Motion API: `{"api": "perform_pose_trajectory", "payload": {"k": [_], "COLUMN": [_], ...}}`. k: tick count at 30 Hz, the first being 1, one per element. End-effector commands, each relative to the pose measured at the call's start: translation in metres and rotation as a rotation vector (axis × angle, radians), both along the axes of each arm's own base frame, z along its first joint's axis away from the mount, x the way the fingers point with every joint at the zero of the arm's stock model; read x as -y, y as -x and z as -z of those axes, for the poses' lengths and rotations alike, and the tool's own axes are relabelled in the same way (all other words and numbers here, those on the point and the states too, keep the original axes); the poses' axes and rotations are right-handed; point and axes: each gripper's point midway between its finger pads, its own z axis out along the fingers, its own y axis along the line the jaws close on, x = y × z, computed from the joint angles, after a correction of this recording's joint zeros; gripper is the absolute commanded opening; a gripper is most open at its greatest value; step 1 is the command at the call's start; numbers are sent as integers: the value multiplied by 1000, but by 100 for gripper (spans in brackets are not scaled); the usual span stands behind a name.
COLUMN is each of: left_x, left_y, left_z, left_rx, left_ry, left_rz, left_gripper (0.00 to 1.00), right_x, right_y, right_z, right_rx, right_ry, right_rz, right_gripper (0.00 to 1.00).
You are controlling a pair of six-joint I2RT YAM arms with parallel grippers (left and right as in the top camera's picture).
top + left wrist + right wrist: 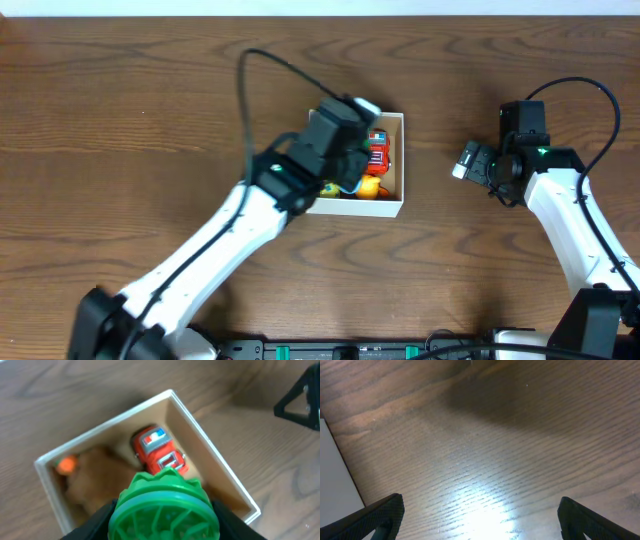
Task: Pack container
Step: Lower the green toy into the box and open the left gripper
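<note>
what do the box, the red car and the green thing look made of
The container: likely cardboard, with thin walls, matte white outside and tan inside.
The red car: apparently moulded plastic, slightly glossy, with white and blue details on top.
The green thing: probably plastic, going by the even colour and moulded ribs, though it is blurred, so this is unsure.

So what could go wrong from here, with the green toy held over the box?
The green toy in the left hand looks wide for the room left in the box; it may land on the red truck and sit above the rim or tumble out. The box walls are thin, so a lowering hand could nudge it.
</note>
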Motion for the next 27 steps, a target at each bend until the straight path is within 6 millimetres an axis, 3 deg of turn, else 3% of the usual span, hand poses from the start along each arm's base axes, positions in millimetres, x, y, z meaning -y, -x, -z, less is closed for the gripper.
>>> {"api": "perform_pose_trajectory", "payload": {"k": [1,3,4,5,7,8,9,14,18,23,27], "left_x": [9,12,13,15,16,16,16,7,-14,-69,-130], "left_y": [-9,-14,-16,-17,-19,-19,-19,-21,-23,-30,-32], "left_z": [21,32,37,41,45,45,44,33,18,0,-7], "left_rx": [10,3,-1,-4,-7,-7,-6,5,-3,-67,-113], "left_ry": [-47,-53,-55,-58,-60,-60,-60,-46,-36,10,2], "left_rz": [39,37,37,37,37,37,37,16,-38,-231,-385], "left_gripper": [38,39,46,59,73,90,98,98,98,98,98], "right_x": [2,2,2,2,2,2,2,2,2,2,1], "right_y": [-2,-2,-2,-1,-1,-1,-1,-1,-2,-3,-8], "right_z": [-1,-1,-1,-1,-1,-1,-1,-1,-1,-1,-3], "right_rx": [1,-1,-1,-2,-3,-3,-3,-3,-1,2,15], "right_ry": [-2,-2,-2,-2,-2,-2,-2,-2,1,21,45], "right_rz": [11,11,11,11,11,11,11,11,5,-52,-117], "right_gripper": [99,99,99,99,99,99,99,99,99,99,96]}}
